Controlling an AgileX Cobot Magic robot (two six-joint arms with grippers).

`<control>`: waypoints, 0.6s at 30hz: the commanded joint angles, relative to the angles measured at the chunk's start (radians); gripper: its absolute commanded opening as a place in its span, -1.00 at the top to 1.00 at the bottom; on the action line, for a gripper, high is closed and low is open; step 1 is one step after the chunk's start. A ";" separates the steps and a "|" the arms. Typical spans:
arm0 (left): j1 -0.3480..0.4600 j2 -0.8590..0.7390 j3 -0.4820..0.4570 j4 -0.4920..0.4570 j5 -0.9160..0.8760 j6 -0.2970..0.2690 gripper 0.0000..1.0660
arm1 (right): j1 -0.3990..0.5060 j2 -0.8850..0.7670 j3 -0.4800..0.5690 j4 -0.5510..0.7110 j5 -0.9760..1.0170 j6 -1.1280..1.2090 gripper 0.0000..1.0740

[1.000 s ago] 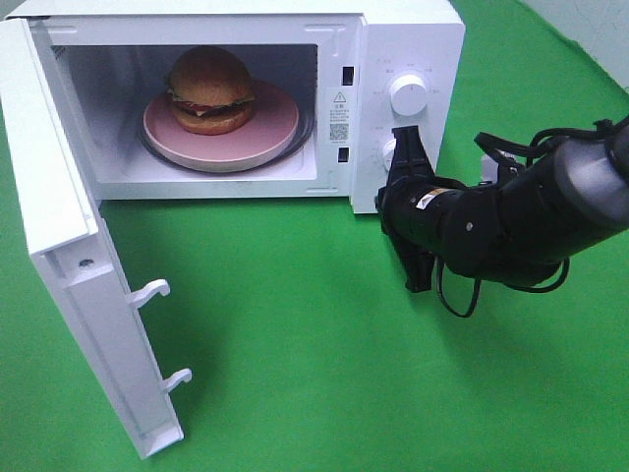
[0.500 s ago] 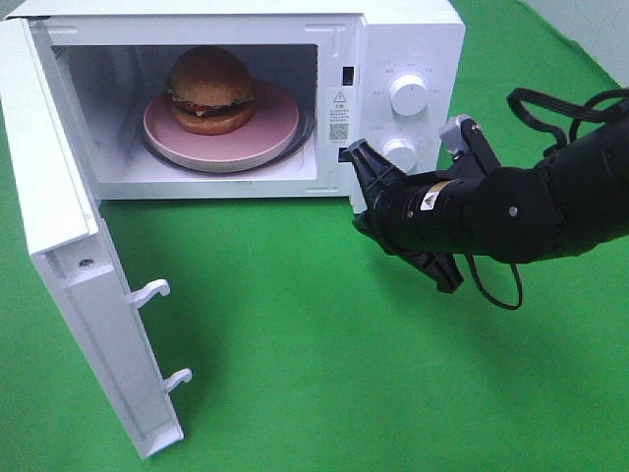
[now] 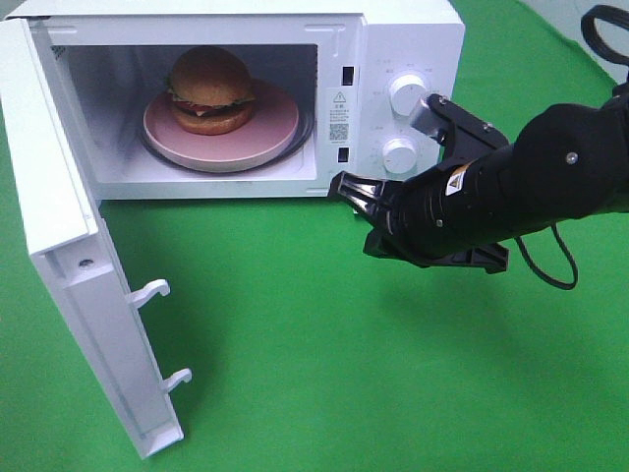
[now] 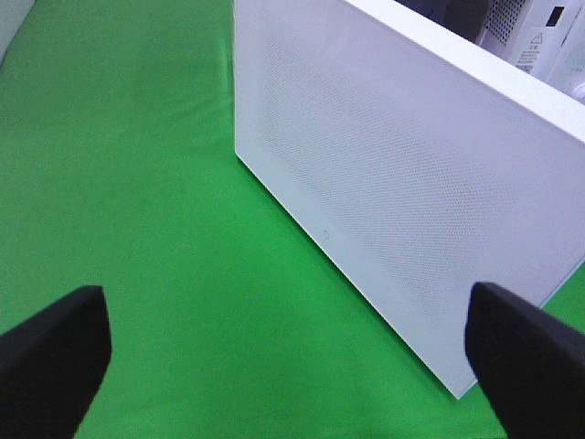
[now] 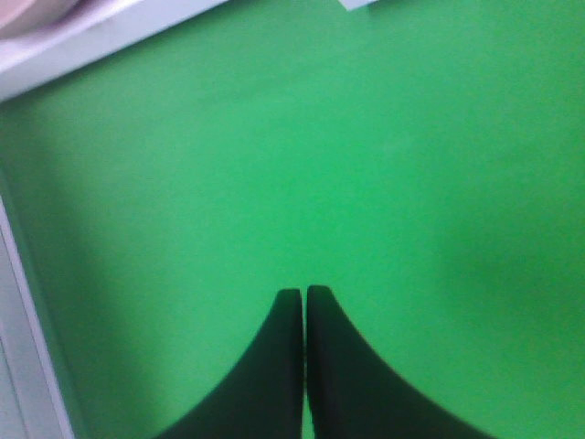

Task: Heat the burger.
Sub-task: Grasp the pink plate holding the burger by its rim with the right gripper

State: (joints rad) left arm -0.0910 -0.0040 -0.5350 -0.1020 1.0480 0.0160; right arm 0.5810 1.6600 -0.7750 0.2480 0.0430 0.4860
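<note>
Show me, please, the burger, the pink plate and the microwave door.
burger (image 3: 210,77): exterior high view, bun dome.
pink plate (image 3: 275,123): exterior high view, bare right side.
microwave door (image 3: 93,324): exterior high view, inner face.

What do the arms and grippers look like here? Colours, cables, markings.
Right arm: glossy black rounded casing, small yellow-white label, grey block near the wrist, black cable looping behind. Right gripper: black, tapering to curved tips. Left gripper: matte black, blunt-ended; its arm is out of view.

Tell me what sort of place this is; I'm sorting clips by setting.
Likely a robot lab bench, not a home kitchen: a microwave holding a burger stands on plain green cloth, and a black robot arm is in front.
</note>
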 commanded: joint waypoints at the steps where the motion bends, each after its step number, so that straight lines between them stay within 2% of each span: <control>1: 0.000 -0.017 0.002 -0.004 -0.009 -0.001 -0.83 | -0.005 -0.021 -0.019 -0.010 0.081 -0.085 0.99; 5: 0.000 -0.017 0.002 -0.004 -0.009 -0.001 -0.83 | -0.005 -0.037 -0.066 -0.010 0.266 -0.342 0.98; 8: 0.000 -0.017 0.002 -0.004 -0.009 -0.001 -0.83 | -0.005 -0.037 -0.078 -0.010 0.303 -0.399 0.98; 9: 0.000 -0.017 0.002 -0.004 -0.009 -0.001 -0.83 | -0.005 -0.037 -0.098 -0.010 0.365 -0.517 0.98; 14: 0.000 -0.017 0.002 -0.004 -0.009 -0.001 -0.83 | -0.005 -0.037 -0.128 -0.010 0.462 -0.737 0.97; 16: 0.000 -0.017 0.002 -0.004 -0.009 -0.001 -0.83 | -0.005 -0.037 -0.141 -0.011 0.516 -1.000 0.95; 17: 0.000 -0.017 0.002 -0.004 -0.009 -0.001 -0.83 | -0.005 -0.037 -0.141 -0.011 0.516 -1.000 0.95; 18: 0.000 -0.017 0.002 -0.004 -0.009 -0.001 -0.83 | -0.005 -0.037 -0.143 -0.013 0.531 -1.130 0.94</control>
State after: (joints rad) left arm -0.0910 -0.0040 -0.5350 -0.1020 1.0480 0.0160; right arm 0.5810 1.6280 -0.9080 0.2430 0.5390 -0.4490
